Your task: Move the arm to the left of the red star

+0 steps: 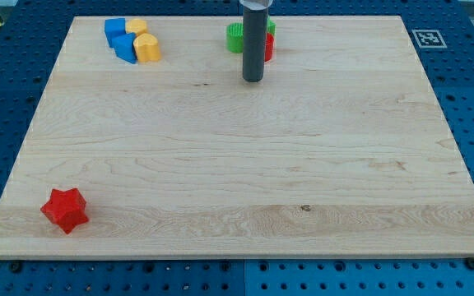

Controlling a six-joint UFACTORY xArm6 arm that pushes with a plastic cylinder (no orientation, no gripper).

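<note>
A red star (64, 209) lies near the wooden board's bottom left corner. My tip (253, 80) rests on the board near the view's top centre, far to the upper right of the red star. The dark rod rises out of the view's top. Just behind the rod sit a green block (235, 37) and a red block (269, 46), both partly hidden by it.
Two blue blocks (119, 38) and two yellow blocks (145, 43) cluster at the top left of the wooden board (245, 164). A black-and-white marker (426, 38) is at the top right corner. Blue perforated table surrounds the board.
</note>
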